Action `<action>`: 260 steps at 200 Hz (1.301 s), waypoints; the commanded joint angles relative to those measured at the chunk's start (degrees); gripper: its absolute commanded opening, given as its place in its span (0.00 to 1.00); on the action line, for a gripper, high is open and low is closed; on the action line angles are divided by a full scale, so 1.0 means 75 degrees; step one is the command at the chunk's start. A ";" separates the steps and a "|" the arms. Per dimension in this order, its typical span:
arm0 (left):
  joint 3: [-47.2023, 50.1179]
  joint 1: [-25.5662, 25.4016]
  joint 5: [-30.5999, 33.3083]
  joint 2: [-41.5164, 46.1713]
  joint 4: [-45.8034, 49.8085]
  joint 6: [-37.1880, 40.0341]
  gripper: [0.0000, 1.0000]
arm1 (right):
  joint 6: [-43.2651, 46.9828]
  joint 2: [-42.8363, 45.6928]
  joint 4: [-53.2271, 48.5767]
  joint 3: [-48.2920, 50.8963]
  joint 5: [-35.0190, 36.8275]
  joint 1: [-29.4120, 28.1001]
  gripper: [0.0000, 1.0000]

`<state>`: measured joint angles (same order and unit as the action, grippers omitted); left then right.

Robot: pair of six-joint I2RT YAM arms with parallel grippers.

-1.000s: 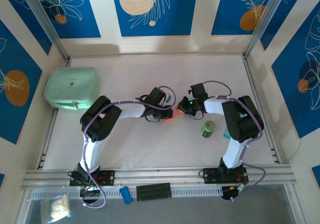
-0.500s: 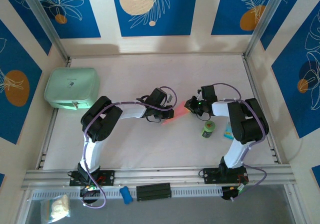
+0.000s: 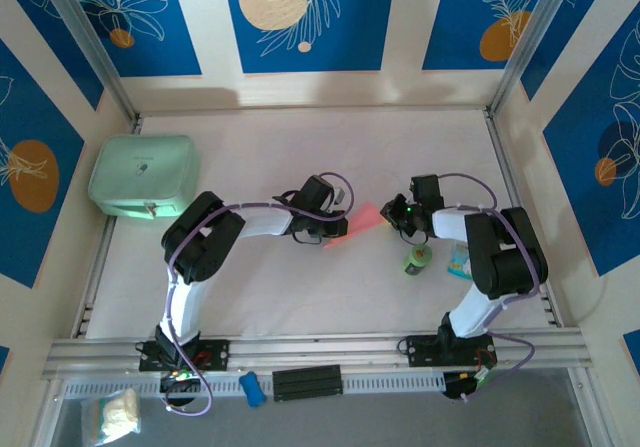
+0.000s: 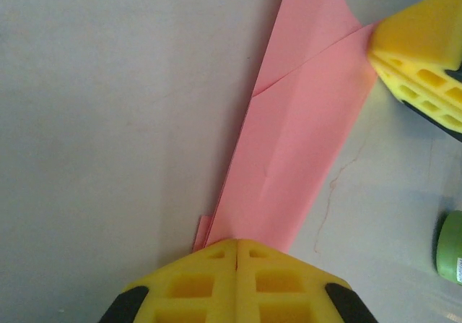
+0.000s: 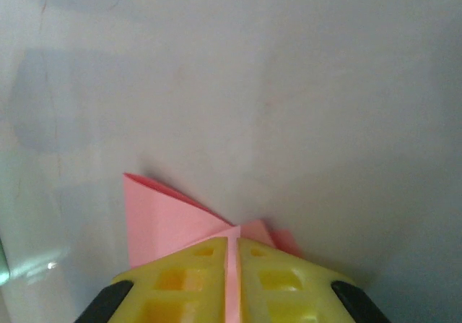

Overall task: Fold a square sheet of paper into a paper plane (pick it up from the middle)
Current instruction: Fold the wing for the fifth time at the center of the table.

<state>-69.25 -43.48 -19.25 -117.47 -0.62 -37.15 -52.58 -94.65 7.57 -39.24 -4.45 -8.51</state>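
Note:
The square sheet of paper is folded into a narrow pink paper plane [image 3: 360,219] lying on the table between my two grippers. The left gripper [image 3: 335,229] is shut on its near end; in the left wrist view the folded layers [image 4: 296,149] run away from the closed yellow fingertips [image 4: 237,242]. At the other end, the right gripper [image 3: 392,214] pinches a pink edge in the thin slit between its fingers [image 5: 233,238], and a pink flap [image 5: 155,218] sticks out to the left. One yellow right finger [image 4: 422,56] shows at the paper's far corner.
A small green can [image 3: 417,258] stands just in front of the right gripper, its edge also at the right of the left wrist view [image 4: 451,247]. A light blue scrap [image 3: 460,262] lies to the can's right. The mint-green case [image 3: 142,175] sits at the far left.
The right gripper has slid to the right along the paper, so more pink shows between the grippers. The left gripper has stayed in place.

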 commanded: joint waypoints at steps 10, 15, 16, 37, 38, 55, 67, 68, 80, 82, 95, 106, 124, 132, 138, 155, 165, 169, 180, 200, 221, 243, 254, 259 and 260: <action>0.0528 -0.0093 0.0422 -0.0651 0.1906 0.0023 0.00 | -0.0417 0.0591 -0.0504 0.0130 0.0911 0.0051 0.14; 0.0524 -0.0085 0.0422 -0.0650 0.1901 0.0031 0.00 | -0.0363 0.0608 -0.0512 0.0098 0.0885 0.0045 0.14; 0.0526 -0.0079 0.0416 -0.0644 0.1900 0.0031 0.00 | -0.0350 0.0608 -0.0515 0.0087 0.0862 0.0045 0.14; 0.0432 -0.0079 0.0346 -0.0627 0.1889 0.0065 0.00 | 0.0041 0.0518 -0.0518 -0.0156 0.0399 0.0046 0.14; 0.0432 -0.0082 0.0342 -0.0621 0.1888 0.0065 0.00 | 0.0063 0.0511 -0.0506 -0.0169 0.0367 0.0046 0.14; 0.0326 -0.0073 0.0307 -0.0580 0.1905 0.0078 0.00 | 0.0374 0.0480 -0.0290 -0.0270 -0.0174 -0.0029 0.14; 0.0249 -0.0074 0.0293 -0.0540 0.1929 0.0088 0.00 | 0.0529 0.0408 -0.0198 -0.0388 -0.0608 -0.0121 0.15; 0.0241 -0.0074 0.0293 -0.0536 0.1932 0.0089 0.00 | 0.0535 0.0397 -0.0194 -0.0402 -0.0646 -0.0126 0.15; 0.0191 -0.0079 0.0293 -0.0498 0.1952 0.0090 0.00 | 0.0585 0.0241 -0.0311 -0.0548 -0.0923 -0.0228 0.14; 0.0185 -0.0078 0.0298 -0.0489 0.1965 0.0090 0.00 | 0.0588 0.0212 -0.0325 -0.0569 -0.0955 -0.0249 0.14; 0.0171 -0.0076 0.0314 -0.0463 0.1967 0.0089 0.00 | 0.0543 0.0049 -0.0475 -0.0627 -0.0924 -0.0369 0.14; 0.0192 -0.0073 0.0338 -0.0451 0.1967 0.0080 0.00 | 0.0443 -0.0102 -0.0553 -0.0621 -0.0827 -0.0370 0.13; 0.0233 -0.0073 0.0348 -0.0450 0.1961 0.0066 0.00 | 0.0225 -0.0351 -0.0456 -0.0547 -0.0848 -0.0290 0.13; 0.0268 -0.0068 0.0371 -0.0445 0.1976 0.0066 0.00 | 0.0180 -0.0436 -0.0447 -0.0539 -0.0823 -0.0283 0.13; 0.0280 -0.0070 0.0401 -0.0430 0.1990 0.0077 0.00 | 0.0127 -0.0490 -0.0472 -0.0544 -0.0746 -0.0281 0.12; 0.0341 -0.0027 0.0494 -0.0380 0.2070 0.0119 0.00 | -0.0019 -0.0596 -0.0495 -0.0495 -0.0529 -0.0214 0.12; 0.0384 0.0014 0.0572 -0.0329 0.2154 0.0171 0.00 | -0.0142 -0.0618 -0.0423 -0.0427 -0.0481 -0.0138 0.12; 0.0388 0.0029 0.0607 -0.0307 0.2197 0.0191 0.00 | -0.0179 -0.0621 -0.0402 -0.0397 -0.0448 -0.0110 0.12; 0.0432 0.0060 0.0663 -0.0255 0.2268 0.0258 0.00 | -0.0306 -0.0597 -0.0452 -0.0353 -0.0290 -0.0039 0.12; 0.0437 0.0087 0.0639 -0.0245 0.2336 0.0294 0.00 | -0.0685 -0.0500 -0.0122 -0.0127 -0.0222 0.0040 0.12; 0.0443 0.0085 0.0552 -0.0275 0.2276 0.0241 0.00 | -0.1177 -0.0328 -0.0155 -0.0045 0.0190 0.0034 0.13; 0.0433 0.0079 0.0527 -0.0293 0.2263 0.0218 0.00 | -0.1691 -0.0117 -0.0121 0.0120 0.0609 0.0042 0.13; 0.0444 0.0091 0.0539 -0.0269 0.2265 0.0207 0.00 | -0.1893 0.0011 -0.0126 0.0202 0.0825 0.0047 0.14; 0.0445 0.0085 0.0539 -0.0269 0.2268 0.0208 0.00 | -0.1940 0.0065 -0.0126 0.0221 0.0911 0.0056 0.15; 0.0451 0.0088 0.0539 -0.0266 0.2271 0.0202 0.00 | -0.1947 0.0079 -0.0140 0.0225 0.0940 0.0057 0.15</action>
<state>-69.69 -43.29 -18.79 -116.73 2.31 -36.51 -62.41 -96.12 8.58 -39.59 -5.10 -9.13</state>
